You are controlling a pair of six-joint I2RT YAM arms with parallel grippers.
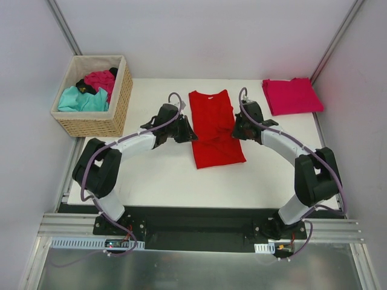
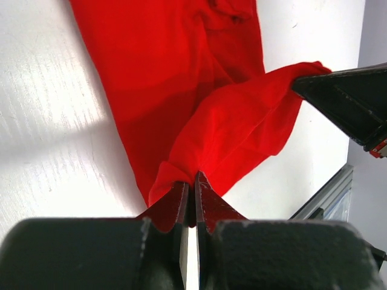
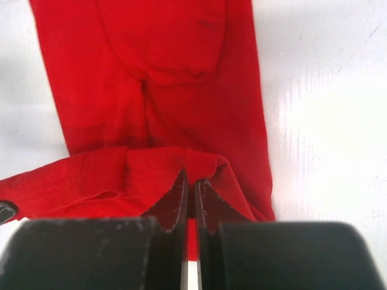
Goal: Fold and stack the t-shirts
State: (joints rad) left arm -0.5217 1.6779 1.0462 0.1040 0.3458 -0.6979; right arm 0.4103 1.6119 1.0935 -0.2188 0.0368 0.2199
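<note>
red t-shirt [image 1: 213,145] pinched by left gripper [image 2: 191,183], right gripper [image 3: 190,183]

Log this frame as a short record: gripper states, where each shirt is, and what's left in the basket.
left gripper: shut on red t-shirt, its left edge
right gripper: shut on the same shirt, right edge
red t-shirt: mid-table, cloth bunched between grippers
bright pink t-shirt: folded, far right corner
wicker basket: far left; holds teal shirt, magenta shirt, black shirt

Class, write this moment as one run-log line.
red shirt mid-fold | left gripper shut on it | right gripper shut on it
</note>
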